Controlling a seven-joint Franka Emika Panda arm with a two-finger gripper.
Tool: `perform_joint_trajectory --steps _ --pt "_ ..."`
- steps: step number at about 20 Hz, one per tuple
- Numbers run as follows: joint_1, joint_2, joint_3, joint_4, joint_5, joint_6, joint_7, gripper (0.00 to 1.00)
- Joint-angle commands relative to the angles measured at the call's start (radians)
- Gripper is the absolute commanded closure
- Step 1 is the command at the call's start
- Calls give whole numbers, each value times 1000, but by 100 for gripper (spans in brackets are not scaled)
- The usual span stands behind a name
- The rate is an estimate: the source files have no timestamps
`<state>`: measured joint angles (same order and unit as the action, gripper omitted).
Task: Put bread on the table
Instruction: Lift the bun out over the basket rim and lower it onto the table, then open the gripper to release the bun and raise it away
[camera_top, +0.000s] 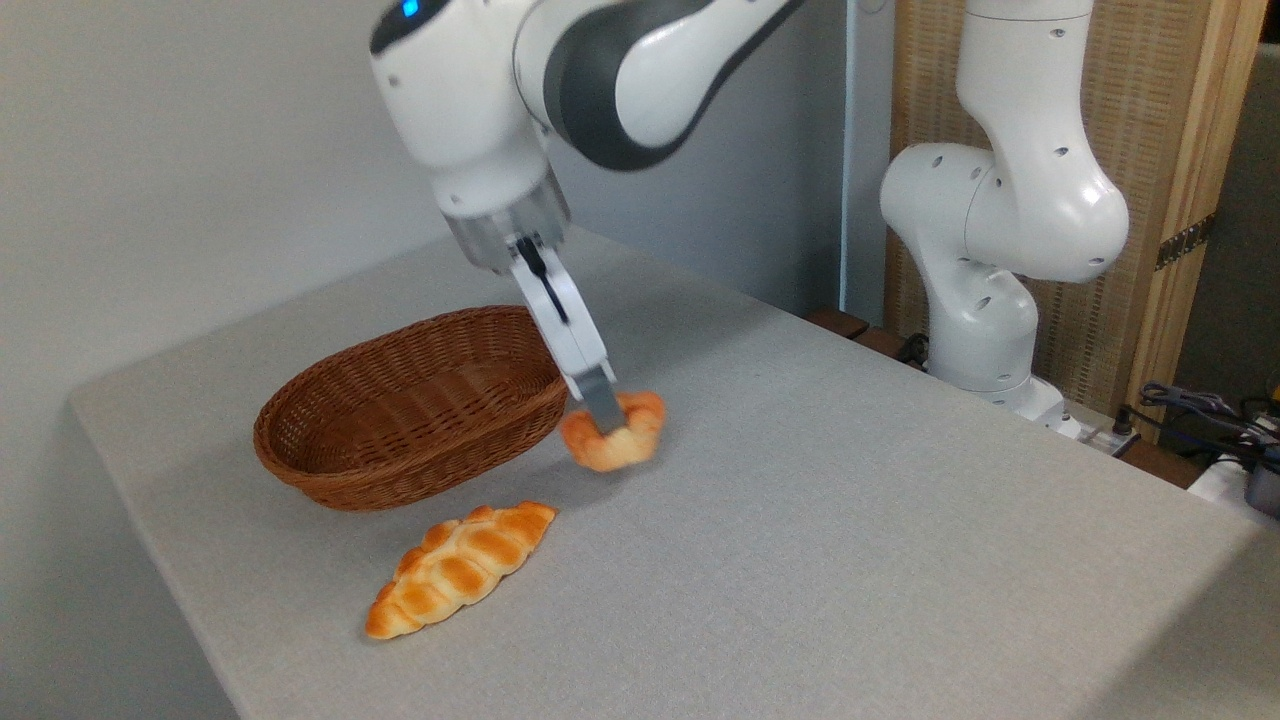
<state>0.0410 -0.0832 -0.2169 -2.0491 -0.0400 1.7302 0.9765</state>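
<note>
The bread (618, 434) is a small round orange-golden bun with a knotted top. My gripper (606, 412) is shut on it, one grey fingertip (599, 400) showing across its front. The bun hangs tilted and a little blurred, just to the right of the wicker basket and close above the light grey table (850, 520). I cannot tell whether its underside touches the surface. The other finger is hidden behind the bun.
A brown oval wicker basket (410, 410) stands left of the bun and looks empty. A long braided golden loaf (462, 567) lies on the table in front of the basket. The arm's white base (985, 300) rises at the table's far right edge.
</note>
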Motion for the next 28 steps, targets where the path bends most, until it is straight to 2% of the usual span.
perform_joint_trajectory --steps 1,18,21,25,27,28 --pt "-7 -26 1 -48 45 31 27 0" --pt "-7 -27 -2 -33 38 49 11 0" --pt "-6 -21 8 94 32 49 -54 0" --pt "-10 52 34 338 31 -4 -249 0" --pt "-10 79 47 413 2 -73 -288 0" --pt "-16 85 82 446 -21 -104 -300 0"
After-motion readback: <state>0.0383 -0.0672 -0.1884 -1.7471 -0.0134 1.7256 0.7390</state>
